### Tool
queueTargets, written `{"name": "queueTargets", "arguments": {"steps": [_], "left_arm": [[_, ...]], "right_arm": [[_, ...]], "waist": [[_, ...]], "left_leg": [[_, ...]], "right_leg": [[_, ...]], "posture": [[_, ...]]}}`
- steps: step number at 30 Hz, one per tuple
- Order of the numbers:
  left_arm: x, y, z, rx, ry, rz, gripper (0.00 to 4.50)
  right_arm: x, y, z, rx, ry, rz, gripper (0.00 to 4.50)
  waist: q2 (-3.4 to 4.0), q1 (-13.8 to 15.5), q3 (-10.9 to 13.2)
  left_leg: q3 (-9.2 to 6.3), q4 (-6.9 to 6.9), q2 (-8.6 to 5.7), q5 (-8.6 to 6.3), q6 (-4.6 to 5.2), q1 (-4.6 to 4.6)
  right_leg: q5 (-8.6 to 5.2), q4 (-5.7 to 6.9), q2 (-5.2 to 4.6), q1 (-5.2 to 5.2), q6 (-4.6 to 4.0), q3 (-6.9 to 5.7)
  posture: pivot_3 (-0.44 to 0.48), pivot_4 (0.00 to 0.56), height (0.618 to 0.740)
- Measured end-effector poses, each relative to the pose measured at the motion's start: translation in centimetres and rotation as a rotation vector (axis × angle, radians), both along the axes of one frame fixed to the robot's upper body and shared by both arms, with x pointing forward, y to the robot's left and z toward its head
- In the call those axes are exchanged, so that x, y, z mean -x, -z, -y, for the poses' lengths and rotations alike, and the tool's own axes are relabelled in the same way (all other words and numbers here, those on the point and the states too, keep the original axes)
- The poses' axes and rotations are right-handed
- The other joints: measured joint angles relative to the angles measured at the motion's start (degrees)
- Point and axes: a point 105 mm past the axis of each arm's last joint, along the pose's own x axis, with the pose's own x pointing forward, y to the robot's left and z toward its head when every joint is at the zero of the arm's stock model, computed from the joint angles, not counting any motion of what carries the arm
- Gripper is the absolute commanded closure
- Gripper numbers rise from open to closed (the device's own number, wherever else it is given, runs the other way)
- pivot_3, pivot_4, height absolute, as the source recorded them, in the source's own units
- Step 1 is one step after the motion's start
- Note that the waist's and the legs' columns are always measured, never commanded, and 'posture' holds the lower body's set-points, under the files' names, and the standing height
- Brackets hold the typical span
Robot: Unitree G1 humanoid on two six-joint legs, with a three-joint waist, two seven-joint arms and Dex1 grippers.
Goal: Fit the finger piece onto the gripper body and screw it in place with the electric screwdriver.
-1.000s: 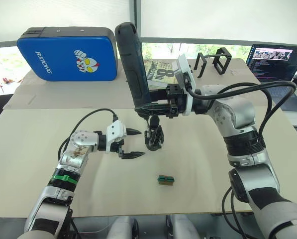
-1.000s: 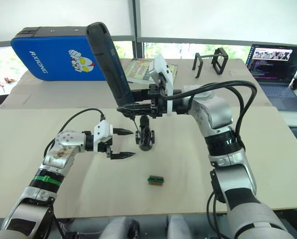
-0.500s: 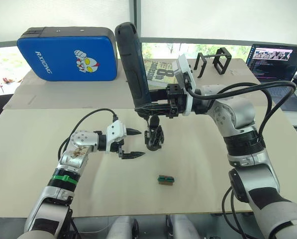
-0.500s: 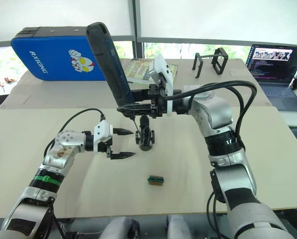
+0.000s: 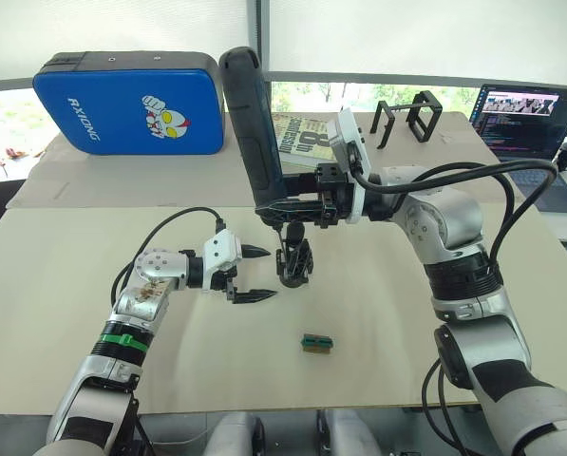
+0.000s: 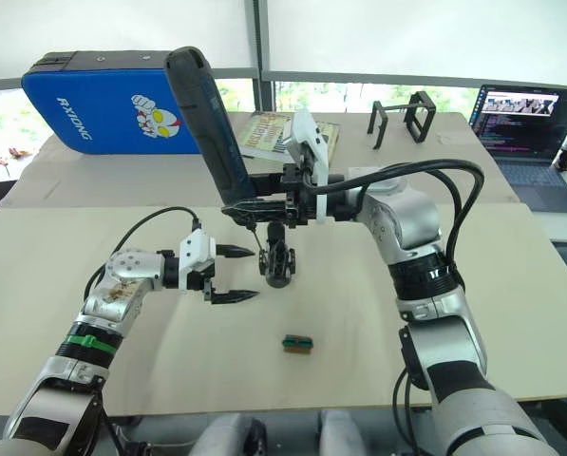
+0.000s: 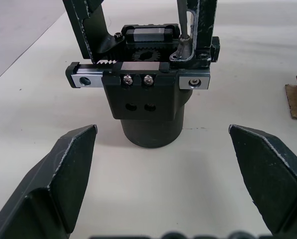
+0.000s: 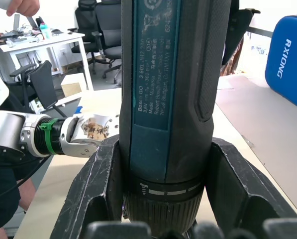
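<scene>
Screwdriving barely changed over the last second: electric screwdriver (image 5: 253, 123) is kept pinched in the right pincer (image 5: 285, 208), bit on the gripper body (image 5: 293, 263) mid-counter (image 5: 55, 285); left pincer (image 5: 255, 275) is held spread just beside.

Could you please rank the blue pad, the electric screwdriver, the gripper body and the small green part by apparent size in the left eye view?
1. Blue pad
2. Electric screwdriver, nearer the camera
3. Gripper body
4. Small green part

Screwdriver (image 5: 251, 123): dark pen-shaped cylinder, nearly upright, leaning slightly, bit down onto the body's top.
Gripper body (image 5: 293, 262): black, round base on table, fingers pointing up.
</scene>
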Motion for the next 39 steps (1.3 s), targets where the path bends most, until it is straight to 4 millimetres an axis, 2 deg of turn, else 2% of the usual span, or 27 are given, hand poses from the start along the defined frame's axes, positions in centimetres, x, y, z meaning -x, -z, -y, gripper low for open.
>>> {"name": "queueTargets", "arguments": {"steps": [18,27,33,39], "left_arm": [[-0.3,0.2,0.4,0.011,-0.001,0.000,0.00],[-0.5,0.3,0.5,0.005,-0.002,-0.003,0.00],[-0.4,0.3,0.5,0.006,0.001,-0.002,0.00],[-0.4,0.3,0.6,0.008,0.002,-0.002,0.00]], "right_arm": [[-0.2,1.0,1.3,0.013,0.044,0.055,2.59],[1.1,-0.7,1.1,-0.029,0.008,0.067,2.59],[1.1,-1.8,1.1,-0.058,0.024,0.060,2.59],[1.0,-1.9,1.2,-0.064,0.037,0.058,2.59]], "waist": [[-0.01,-0.02,0.00],[-0.01,-0.03,-0.01],[-0.01,-0.02,-0.01],[-0.01,-0.02,-0.01]], "left_leg": [[0.00,0.07,0.00,0.00,0.01,0.00],[0.00,0.08,0.00,-0.03,0.05,0.00],[0.00,0.08,0.01,-0.03,0.05,0.00],[0.00,0.08,0.00,-0.03,0.06,0.00]], "right_leg": [[0.01,0.03,0.02,0.01,0.02,0.02],[0.02,0.03,0.01,0.01,0.02,0.04],[0.02,0.04,0.01,0.01,0.02,0.03],[0.02,0.03,0.01,0.01,0.02,0.04]], "posture": [[0.000,0.150,0.740],[0.000,0.150,0.740],[0.000,0.150,0.740],[0.000,0.150,0.740]]}}
